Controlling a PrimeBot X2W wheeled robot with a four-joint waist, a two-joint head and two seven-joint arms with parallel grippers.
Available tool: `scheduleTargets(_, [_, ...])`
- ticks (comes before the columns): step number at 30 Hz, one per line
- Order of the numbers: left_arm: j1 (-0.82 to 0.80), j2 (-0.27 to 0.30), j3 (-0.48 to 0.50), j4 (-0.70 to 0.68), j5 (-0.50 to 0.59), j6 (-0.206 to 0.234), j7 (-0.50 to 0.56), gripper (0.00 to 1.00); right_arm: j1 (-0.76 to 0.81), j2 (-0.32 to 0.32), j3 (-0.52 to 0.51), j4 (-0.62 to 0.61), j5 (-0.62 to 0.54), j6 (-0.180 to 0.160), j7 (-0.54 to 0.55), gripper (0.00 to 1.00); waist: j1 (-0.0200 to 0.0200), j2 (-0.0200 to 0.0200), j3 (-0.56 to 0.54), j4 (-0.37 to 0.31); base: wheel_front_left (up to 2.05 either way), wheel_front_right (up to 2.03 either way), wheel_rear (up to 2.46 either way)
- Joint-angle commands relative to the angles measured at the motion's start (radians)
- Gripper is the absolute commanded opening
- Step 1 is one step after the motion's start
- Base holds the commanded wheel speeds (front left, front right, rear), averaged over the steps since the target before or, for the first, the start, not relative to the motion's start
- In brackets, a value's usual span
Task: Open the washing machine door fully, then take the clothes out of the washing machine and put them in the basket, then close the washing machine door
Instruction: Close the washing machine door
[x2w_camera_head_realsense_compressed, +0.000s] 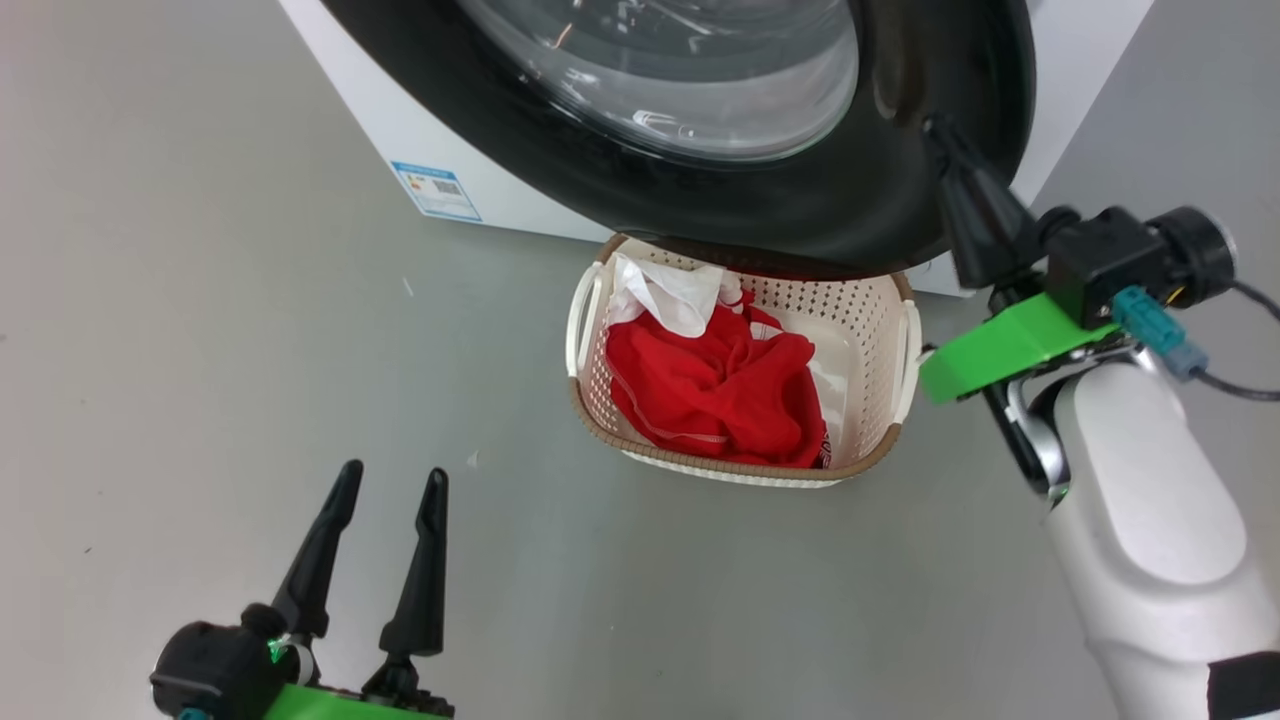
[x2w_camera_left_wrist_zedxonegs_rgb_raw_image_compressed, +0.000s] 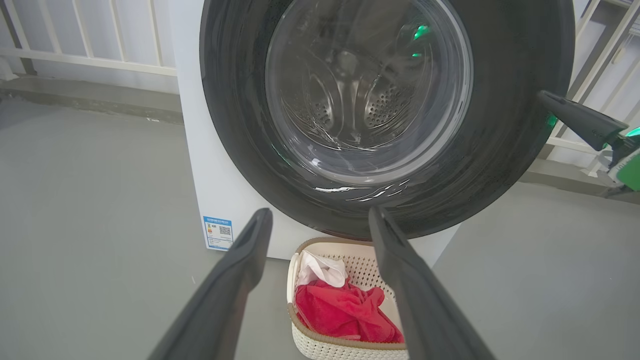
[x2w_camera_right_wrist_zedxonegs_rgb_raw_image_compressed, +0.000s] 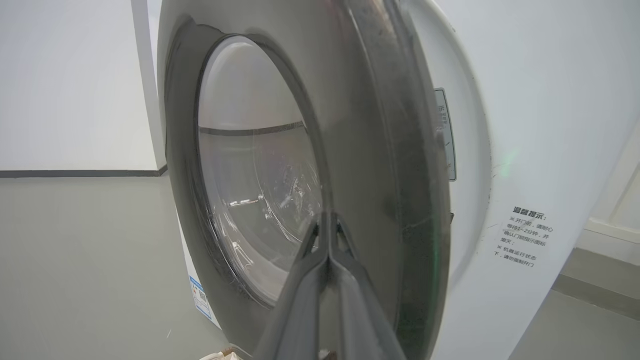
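My right pincer (x2w_camera_head_realsense_compressed: 938, 130), shut and empty, presses the door (x2w_camera_head_realsense_compressed: 700, 215), nearly closed above the basket (x2w_camera_head_realsense_compressed: 760, 470) of clothes (x2w_camera_head_realsense_compressed: 720, 385). Tips may slip on the glossy rim, leaving it unlatched. My left pincer (x2w_camera_head_realsense_compressed: 393, 472) gapes, empty.

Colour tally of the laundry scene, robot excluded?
Red: 1, crumpled red jersey bundle
White: 2, big white front-loading washing machine; crumpled white cloth
Cream: 1, perforated cream plastic basket
Black: 1, round glossy black-rimmed glass door
Blue: 1, small blue label sticker
Total: 6
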Motion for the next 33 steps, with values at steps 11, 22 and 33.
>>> scheduleTargets(11, [-0.058, 0.007, 0.016, 0.0, 0.007, -0.013, -0.012, 1.0, -0.117, -0.01, -0.041, 0.025, -0.052, 0.005, -0.006, 0.0, 0.0, 0.0, 0.058, 0.017, 0.0, 0.0, 0.0])
scheduleTargets(22, [-0.097, 0.008, 0.005, -0.001, 0.005, -0.015, -0.012, 1.0, -0.271, -0.037, -0.048, 0.116, -0.052, 0.005, -0.006, 0.0, 0.0, 0.0, 0.123, 0.017, 0.0, 0.0, 0.0])
scheduleTargets(33, [-0.135, 0.016, -0.023, 0.011, 0.0, -0.016, -0.012, 1.0, -0.466, -0.047, -0.037, 0.245, -0.082, 0.005, -0.006, 0.0, 0.0, 0.0, 0.176, 0.021, 0.0, 0.0, 0.0])
